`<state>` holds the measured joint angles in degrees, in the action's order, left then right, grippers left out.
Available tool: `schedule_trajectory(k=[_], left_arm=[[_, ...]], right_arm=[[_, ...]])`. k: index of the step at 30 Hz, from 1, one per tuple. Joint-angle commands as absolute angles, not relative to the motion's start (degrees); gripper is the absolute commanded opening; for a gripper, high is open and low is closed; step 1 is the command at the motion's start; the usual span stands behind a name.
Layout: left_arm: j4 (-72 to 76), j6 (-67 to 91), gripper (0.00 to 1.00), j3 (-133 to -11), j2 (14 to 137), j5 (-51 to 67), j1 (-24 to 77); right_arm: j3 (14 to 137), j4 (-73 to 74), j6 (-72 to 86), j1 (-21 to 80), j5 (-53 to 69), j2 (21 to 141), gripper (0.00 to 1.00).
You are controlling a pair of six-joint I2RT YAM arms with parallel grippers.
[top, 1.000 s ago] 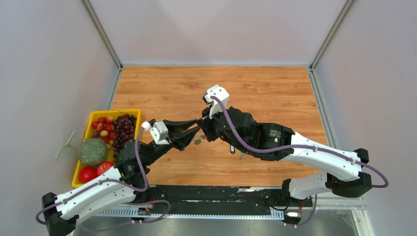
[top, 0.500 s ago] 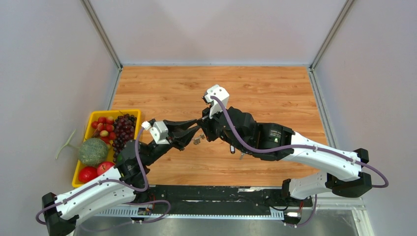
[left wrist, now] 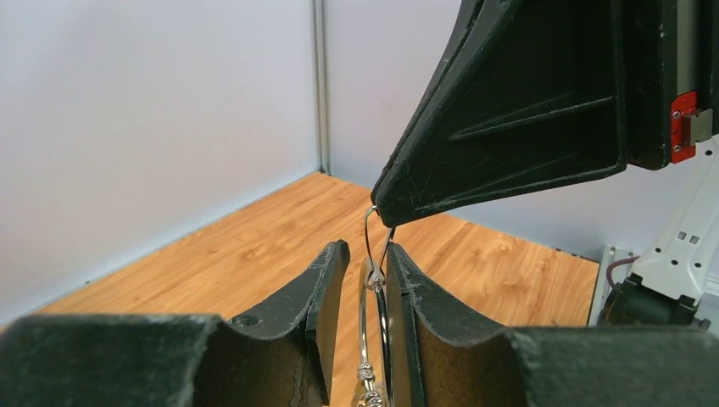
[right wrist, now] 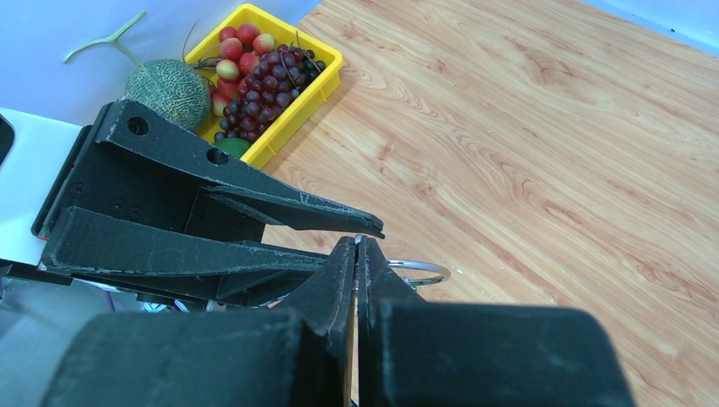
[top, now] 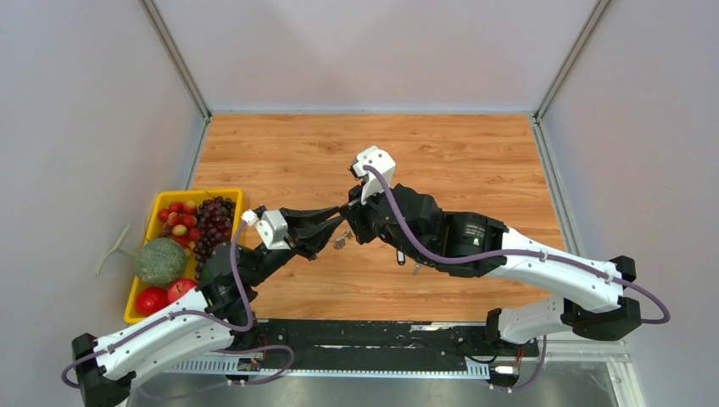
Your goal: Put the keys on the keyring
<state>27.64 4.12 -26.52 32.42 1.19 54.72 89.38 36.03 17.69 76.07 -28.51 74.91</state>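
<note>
Your right gripper (right wrist: pixel 356 242) is pressed together on a raised strand of the keyring (left wrist: pixel 371 273). Your left gripper (left wrist: pixel 366 252) is closing on the loop just below it, above the middle of the wooden table (top: pixel 475 161). Expect light, thin, springy, slick wire, with small silver keys (top: pixel 341 242) dangling. Grip firmly beside the opening so it can't twist. I cannot make out the black-headed keys.
</note>
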Motion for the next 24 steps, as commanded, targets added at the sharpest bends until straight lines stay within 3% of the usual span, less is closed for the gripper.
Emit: schedule_trajectory(k=[1,8,10,13,24], left_arm=[[28.41,4.05,0.33,-26.92,32.97,1.69,54.84],[28.46,3.96,0.29,-26.85,33.01,1.34,54.79],[28.54,3.89,0.24,-26.81,32.95,1.39,54.84],[29.1,3.78,0.03,-26.49,32.58,0.84,54.79],[31.24,5.09,0.0,-24.44,28.98,0.18,54.78]], right_arm=[[91.27,33.05,17.73,76.42,-29.49,73.92,0.0],[91.24,33.05,17.67,76.46,-29.36,74.01,0.0],[91.07,33.05,17.67,76.53,-29.32,73.97,0.0],[90.9,33.0,17.67,76.47,-29.34,73.92,0.0],[89.43,32.85,18.08,76.51,-29.28,73.71,0.0]])
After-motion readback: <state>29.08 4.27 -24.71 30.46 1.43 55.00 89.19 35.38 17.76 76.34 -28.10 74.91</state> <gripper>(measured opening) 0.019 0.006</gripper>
